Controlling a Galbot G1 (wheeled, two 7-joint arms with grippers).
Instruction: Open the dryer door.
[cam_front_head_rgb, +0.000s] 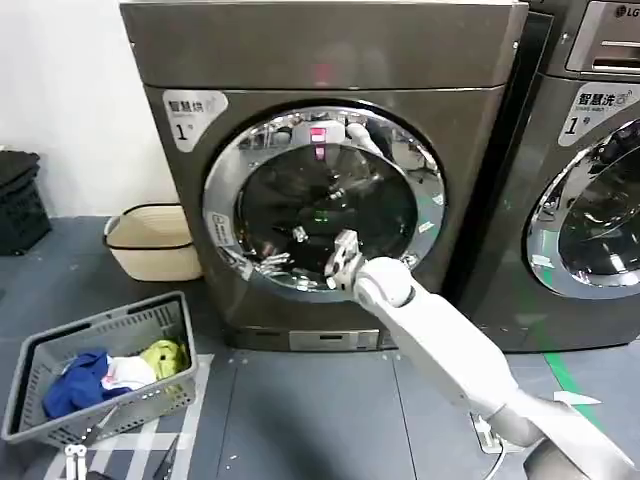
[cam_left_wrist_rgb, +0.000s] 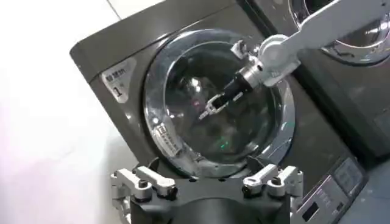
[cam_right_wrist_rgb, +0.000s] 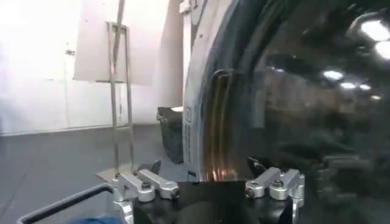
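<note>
The dryer door (cam_front_head_rgb: 300, 190) is a large round chrome ring around dark glass on the front of the grey machine, and it looks flush with the front. My right gripper (cam_front_head_rgb: 340, 262) reaches up from the lower right and hangs open just in front of the door's lower glass. In the right wrist view, the right gripper (cam_right_wrist_rgb: 206, 167) has the chrome ring (cam_right_wrist_rgb: 216, 122) of the dryer door (cam_right_wrist_rgb: 292, 109) running between its spread fingers, which hold nothing. My left gripper (cam_left_wrist_rgb: 204, 165) stays open farther back, facing the dryer door (cam_left_wrist_rgb: 183, 79) and the right gripper (cam_left_wrist_rgb: 212, 109).
A grey laundry basket (cam_front_head_rgb: 60, 350) with clothes sits on the floor at the left front. Beside the dryer stand a beige tub (cam_front_head_rgb: 155, 240) and a black crate (cam_front_head_rgb: 20, 200). An LG-marked machine (cam_front_head_rgb: 590, 180) stands close on the right.
</note>
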